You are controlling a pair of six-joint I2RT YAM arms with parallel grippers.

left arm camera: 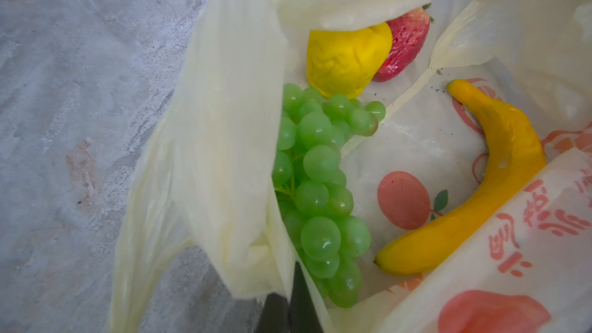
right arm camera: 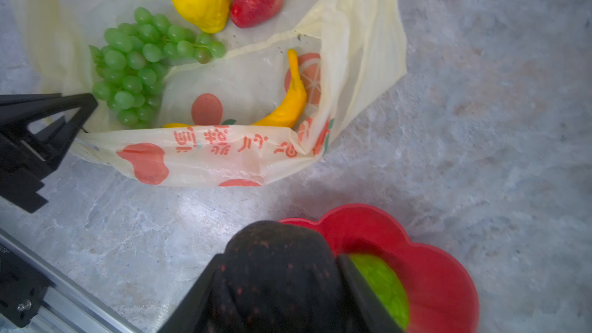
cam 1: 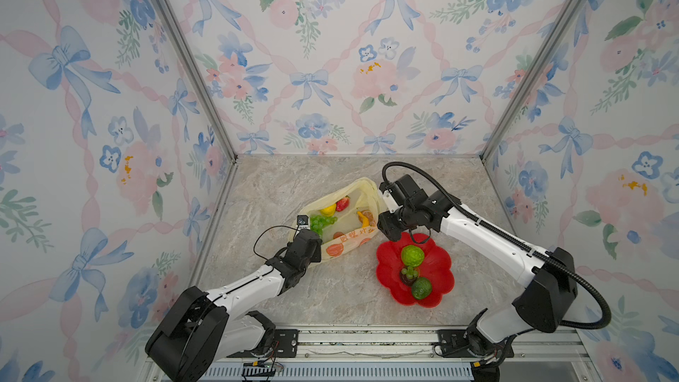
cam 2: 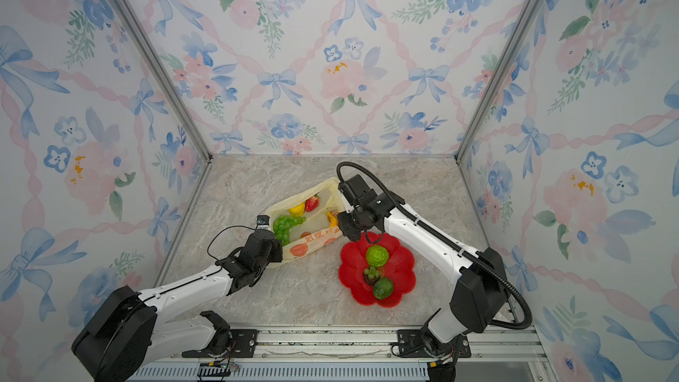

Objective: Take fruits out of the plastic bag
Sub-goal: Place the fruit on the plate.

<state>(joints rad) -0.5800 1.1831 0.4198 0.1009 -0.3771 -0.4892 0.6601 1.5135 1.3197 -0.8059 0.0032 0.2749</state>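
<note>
Marble-patterned surface [cam 1: 330,288] inside a booth with floral walls, seen from above, with two robot arms reaching in from the near edge. Lying on its side near the middle is the plastic bag [cam 1: 352,240], pale yellow and printed with orange fruit, its mouth spread wide. Just beside it, toward the right arm [cam 1: 488,240], sits a red flower-shaped plate [cam 1: 437,262]. The left arm [cam 1: 246,284] reaches to the bag's near corner, and the left jaws are closed, pinching the bag's thin film, which appears to keep the mouth open. The right jaws hang above the plate's rim on the side nearest the bag and clamp a dark avocado [right arm camera: 278,277]. On the plate rest a bumpy green citrus [cam 1: 412,254], a lime [cam 1: 421,287] and a dark mangosteen. Inside the bag lie a large grape bunch [left arm camera: 320,187], a banana [left arm camera: 499,187], a yellow citrus [left arm camera: 346,59] and a strawberry [left arm camera: 403,46]. The step in hand looks like delivering the avocado. The next move likely calls for carrying it further over a bare part of the plate, clear of the green citrus, and opening the right jaws, while the left keeps its pinch.
</note>
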